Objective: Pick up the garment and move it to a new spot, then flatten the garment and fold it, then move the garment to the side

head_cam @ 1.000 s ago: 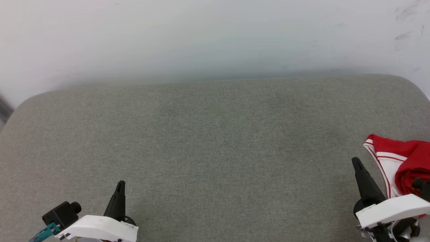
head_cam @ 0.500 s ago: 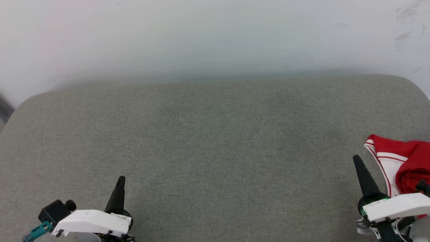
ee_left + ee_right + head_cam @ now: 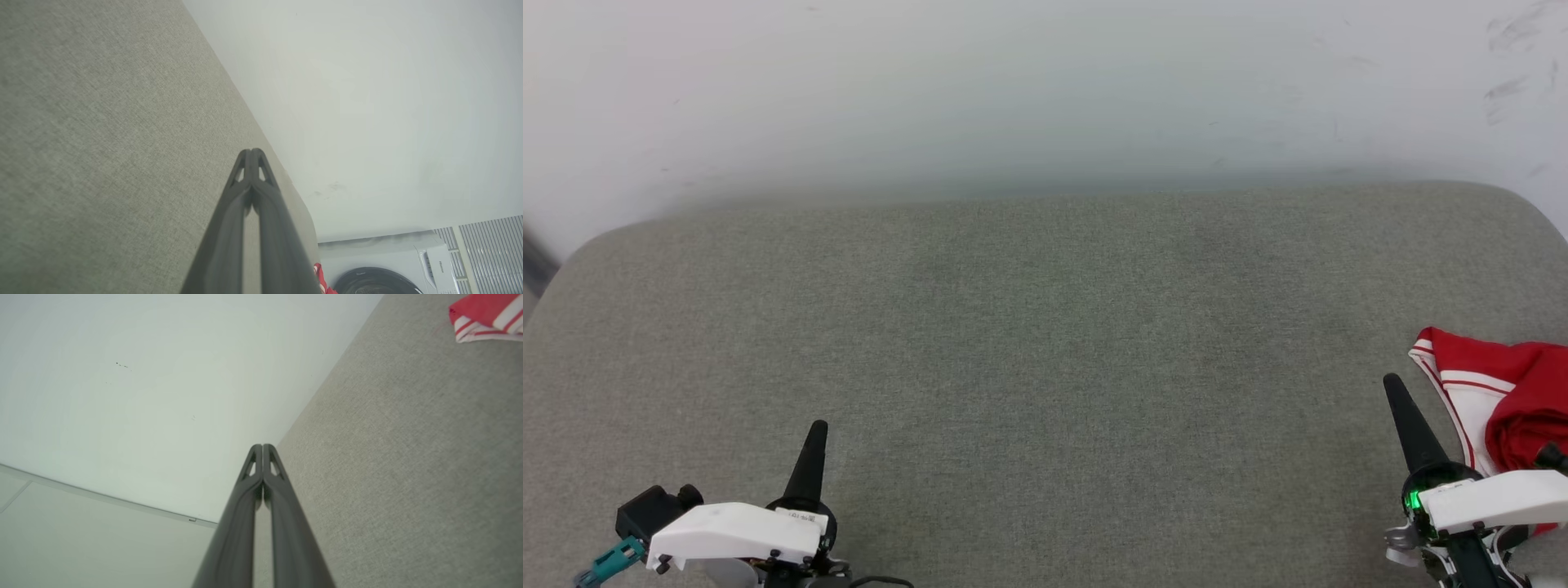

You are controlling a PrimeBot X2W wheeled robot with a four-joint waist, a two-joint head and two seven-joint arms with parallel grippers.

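At the near edge of the grey upholstered cushion (image 3: 1045,343), the left gripper (image 3: 815,433) sits toward the cushion's left corner. Its two dark fingers are pressed together and hold nothing; the left wrist view shows the tips meeting with cushion fabric and the pale wall beyond them. The right gripper (image 3: 1394,385) sits toward the cushion's near right corner, fingers likewise together and empty, pointing toward the cushion's far edge.

The garment (image 3: 1503,384) lies bunched on the cushion's right end, just beside the right gripper on its outer side and slightly farther in. A white sleeve with thin red stripes faces the fingers, with red jersey heaped behind it. The picture edge cuts the heap off, so its long axis is probably not readable yet. In the right wrist view a striped corner of it (image 3: 486,312) lies well off the fingers' line.

The right arm looks the nearer one, and would need to swing outward, not forward. The left is well apart from the shirt, across the cushion. Past the cushion's far edge stands a pale wall (image 3: 1045,82).
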